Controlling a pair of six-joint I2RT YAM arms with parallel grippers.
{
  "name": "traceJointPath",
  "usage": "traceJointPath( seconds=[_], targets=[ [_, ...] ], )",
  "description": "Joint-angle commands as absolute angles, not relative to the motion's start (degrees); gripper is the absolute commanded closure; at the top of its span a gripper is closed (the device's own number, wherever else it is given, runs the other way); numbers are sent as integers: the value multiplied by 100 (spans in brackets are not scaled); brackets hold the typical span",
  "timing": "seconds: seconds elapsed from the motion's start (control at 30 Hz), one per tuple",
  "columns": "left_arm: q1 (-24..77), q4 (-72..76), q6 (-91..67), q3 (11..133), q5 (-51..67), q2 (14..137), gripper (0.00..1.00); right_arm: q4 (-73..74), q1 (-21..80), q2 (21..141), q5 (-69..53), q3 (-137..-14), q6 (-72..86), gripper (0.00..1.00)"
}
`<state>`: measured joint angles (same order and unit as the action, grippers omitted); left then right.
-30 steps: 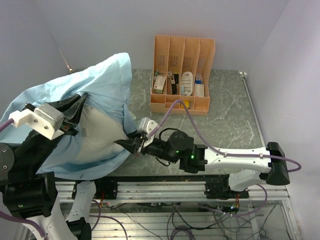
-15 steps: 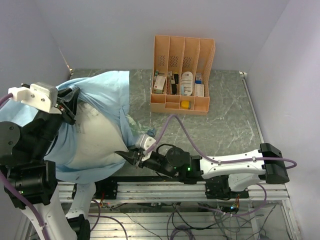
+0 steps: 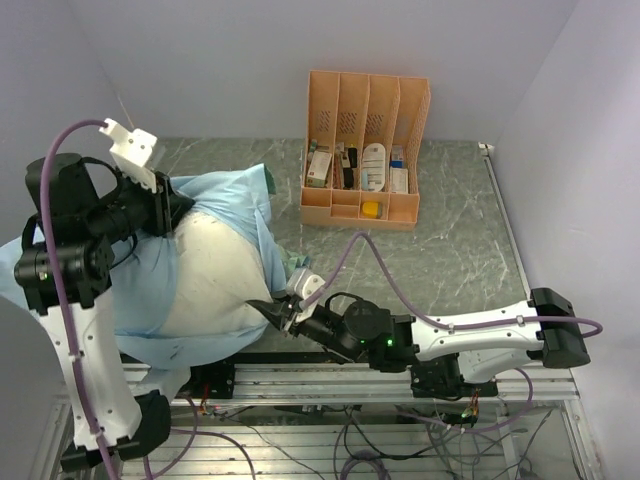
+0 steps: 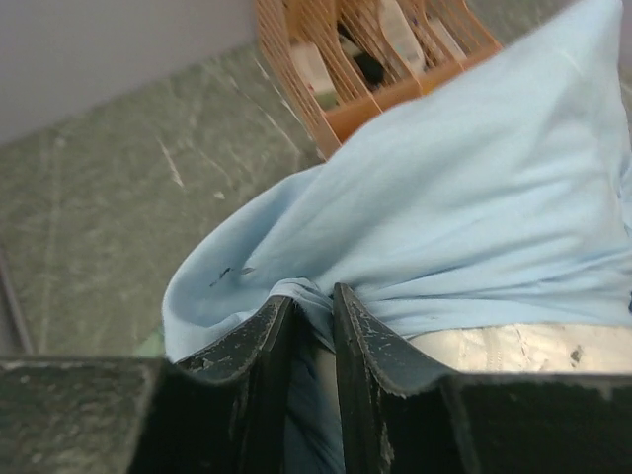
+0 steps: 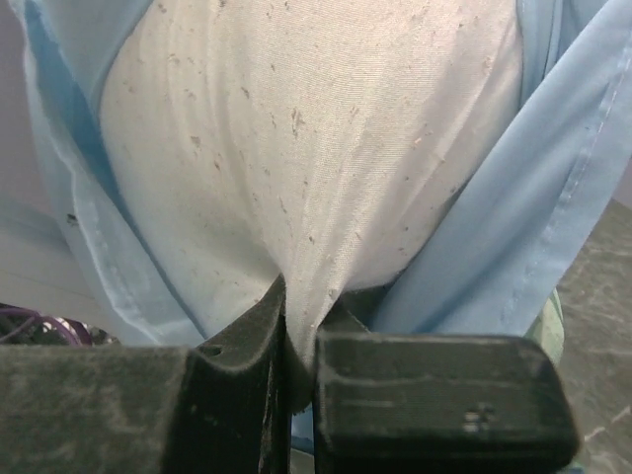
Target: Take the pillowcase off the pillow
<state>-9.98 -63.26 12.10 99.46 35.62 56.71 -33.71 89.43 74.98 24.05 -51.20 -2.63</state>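
The pillow (image 3: 215,280) is a plump off-white cushion held up over the table's left, its near end bare. The light blue pillowcase (image 3: 235,195) still wraps its far end and trails down the left side. My left gripper (image 3: 175,208) is raised over the far left of the pillow. In the left wrist view, a bunch of the pillowcase (image 4: 444,197) is pinched between that gripper's (image 4: 313,301) narrow jaws, with pillow (image 4: 513,346) showing below. My right gripper (image 3: 275,312) is shut on the pillow's near corner. The right wrist view shows the gripper (image 5: 301,321) clamping white pillow fabric (image 5: 306,148), with pillowcase (image 5: 553,197) on both sides.
An orange file rack (image 3: 365,150) with boxes and bottles stands at the back centre of the grey marbled table (image 3: 450,240), and shows in the left wrist view as well (image 4: 365,69). White walls close in at the left, back and right. The metal rail (image 3: 330,380) runs along the near edge.
My left arm has swung down and toward the back with the pillowcase, which has slid farther off. The right gripper has drawn the pillow's corner toward the near edge, baring more white.
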Motion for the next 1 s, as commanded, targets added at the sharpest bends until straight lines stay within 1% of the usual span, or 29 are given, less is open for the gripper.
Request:
traceJointPath(
  seconds=[0.0,0.03,0.07,0.1,0.13,0.2,0.27,0.33,0.53,0.63,0.83,0.97],
  targets=[
    [-1104,-7847,2203,10005,4170,6051,67,-2817,9040,7638,3177,-5646,-306,99],
    [-1106,-8135,2308,10105,4418,6133,67,-2647,9039,7694,3385,-5931,-260,86],
    [-1100,-8360,2451,10210,4663,6206,68,-2468,9043,7746,3496,-6130,-240,70],
    [-1099,-8535,2484,10299,4817,6249,68,-2393,9041,7746,3582,-6270,-238,64],
    [-1101,-8573,2446,10361,4896,6253,70,-2293,9041,7720,3624,-6384,-231,54],
    [-1100,-8548,2435,10454,4950,6200,74,-2059,9056,7578,3611,-6549,-209,37],
    [-1094,-8353,2280,10507,4886,6110,77,-1824,9115,7314,3412,-6637,-235,33],
    [-1095,-8174,2164,10541,4792,6010,79,-1592,9217,7033,3181,-6690,-320,30],
    [-1097,-7996,2012,10622,4719,5910,79,-811,9424,6701,2004,-7179,-552,24],
    [-1101,-7990,1967,10659,4701,5915,79,-448,9425,7040,1687,-7827,-904,21],
    [-1098,-8130,2011,10773,4748,5930,79,1149,9424,8497,1193,-9724,-1731,17],
    [-1092,-8306,2104,10838,4802,5947,80,1894,9329,9083,1039,-10611,-2277,15]
  ],
)
